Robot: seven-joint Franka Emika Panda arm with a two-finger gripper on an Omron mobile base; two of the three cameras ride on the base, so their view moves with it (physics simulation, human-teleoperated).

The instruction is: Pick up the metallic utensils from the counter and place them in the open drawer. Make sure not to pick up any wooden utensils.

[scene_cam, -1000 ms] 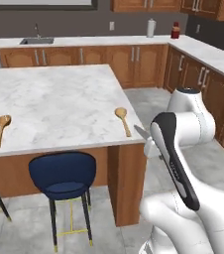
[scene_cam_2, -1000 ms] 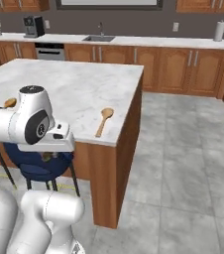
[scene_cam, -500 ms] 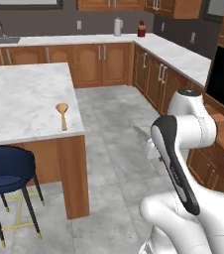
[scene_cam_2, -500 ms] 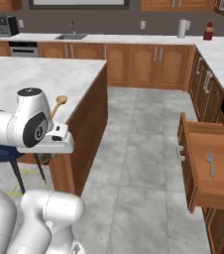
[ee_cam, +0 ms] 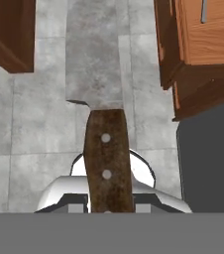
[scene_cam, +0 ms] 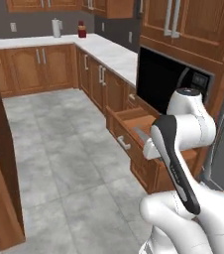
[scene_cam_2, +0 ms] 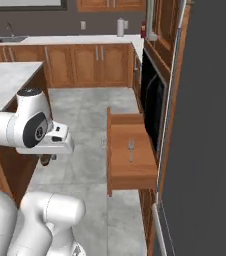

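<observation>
Gripper (ee_cam: 109, 208) clamped on the knife (ee_cam: 101, 124) handle, blade pointing out over floor, open drawer (scene_cam_2: 130, 162) nearby holding the small grey utensil (scene_cam_2: 131, 149).

Hand view: knife (ee_cam: 98, 99) blade tip cut off by top edge; handle butt hidden at the bottom. Drawer (ee_cam: 203, 44) cut off at top and right edges. Right base view: small grey fork (scene_cam_2: 131, 148) in drawer.

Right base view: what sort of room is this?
A rendered home kitchen: brown wooden cabinets under a white countertop with a sink tap, a black built-in oven, and an open wooden drawer.
</observation>
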